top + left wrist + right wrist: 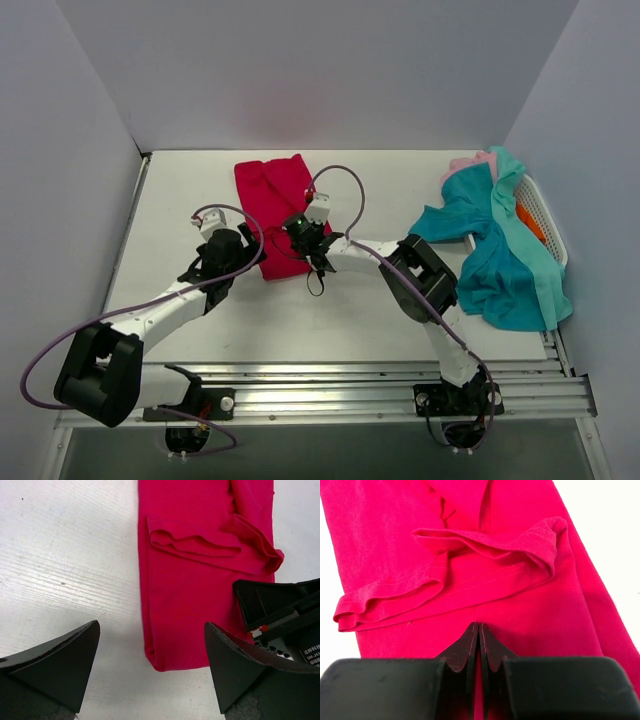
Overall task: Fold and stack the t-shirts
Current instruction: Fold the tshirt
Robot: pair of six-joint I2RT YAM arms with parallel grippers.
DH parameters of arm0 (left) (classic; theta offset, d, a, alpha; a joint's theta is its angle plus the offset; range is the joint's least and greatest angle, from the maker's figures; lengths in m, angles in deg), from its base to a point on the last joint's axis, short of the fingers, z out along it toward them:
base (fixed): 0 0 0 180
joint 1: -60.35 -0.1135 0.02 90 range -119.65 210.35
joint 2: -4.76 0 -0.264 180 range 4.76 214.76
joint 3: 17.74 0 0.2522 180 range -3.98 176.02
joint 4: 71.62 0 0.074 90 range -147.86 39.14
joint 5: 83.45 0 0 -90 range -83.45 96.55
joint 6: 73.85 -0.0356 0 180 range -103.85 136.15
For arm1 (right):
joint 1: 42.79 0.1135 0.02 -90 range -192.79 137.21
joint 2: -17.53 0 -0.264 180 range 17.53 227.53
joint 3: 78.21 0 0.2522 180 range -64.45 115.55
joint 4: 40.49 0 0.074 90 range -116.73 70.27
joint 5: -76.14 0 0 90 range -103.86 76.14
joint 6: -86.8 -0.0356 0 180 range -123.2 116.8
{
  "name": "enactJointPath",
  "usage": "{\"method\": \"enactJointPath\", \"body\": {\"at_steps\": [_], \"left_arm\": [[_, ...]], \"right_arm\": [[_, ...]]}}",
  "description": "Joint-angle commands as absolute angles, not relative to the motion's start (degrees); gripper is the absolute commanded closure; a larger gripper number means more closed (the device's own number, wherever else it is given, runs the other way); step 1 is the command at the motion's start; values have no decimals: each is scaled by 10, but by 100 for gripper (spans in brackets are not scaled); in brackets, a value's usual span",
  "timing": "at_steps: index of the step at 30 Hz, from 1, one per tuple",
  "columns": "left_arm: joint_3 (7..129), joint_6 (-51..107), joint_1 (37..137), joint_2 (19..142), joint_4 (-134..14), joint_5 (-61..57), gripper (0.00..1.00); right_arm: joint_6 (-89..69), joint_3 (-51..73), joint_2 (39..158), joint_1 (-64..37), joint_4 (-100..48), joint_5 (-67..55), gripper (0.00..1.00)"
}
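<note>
The crimson t-shirt (272, 195) lies folded into a long strip mid-table, sleeves tucked on top. It also shows in the left wrist view (200, 580) and the right wrist view (470, 530). My left gripper (245, 268) is open, low over the table, and its jaws (151, 625) straddle the strip's near left corner without touching it. My right gripper (316, 256) is over the middle of the strip's width. Its fingers (479, 626) are pressed together with no cloth between them. Several teal t-shirts (500, 270) and a pale pink one (470, 162) hang over the basket at the right.
The white slotted basket (545, 215) stands against the right wall, something orange inside. The right gripper's black body (280, 615) sits close beside my left gripper's right finger. Grey walls enclose the table on three sides. A metal rail runs along the near edge.
</note>
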State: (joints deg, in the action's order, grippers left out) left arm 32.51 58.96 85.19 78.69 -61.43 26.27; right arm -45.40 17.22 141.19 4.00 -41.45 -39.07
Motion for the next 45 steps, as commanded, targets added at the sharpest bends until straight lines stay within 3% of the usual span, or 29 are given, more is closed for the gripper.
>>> {"method": "enactJointPath", "body": {"at_steps": [1,19,37,45], "left_arm": [[323,587,855,771,-623,274,6],[330,576,855,815,-644,276,6],[344,576,855,874,-679,265,6],[344,576,855,872,-678,263,6]], "right_arm": [[-457,201,1421,33,-399,-405,100],[-456,224,1451,-9,-405,-377,100],[-460,160,1346,11,-402,-393,100],[-467,165,1369,12,-395,-390,100]]}}
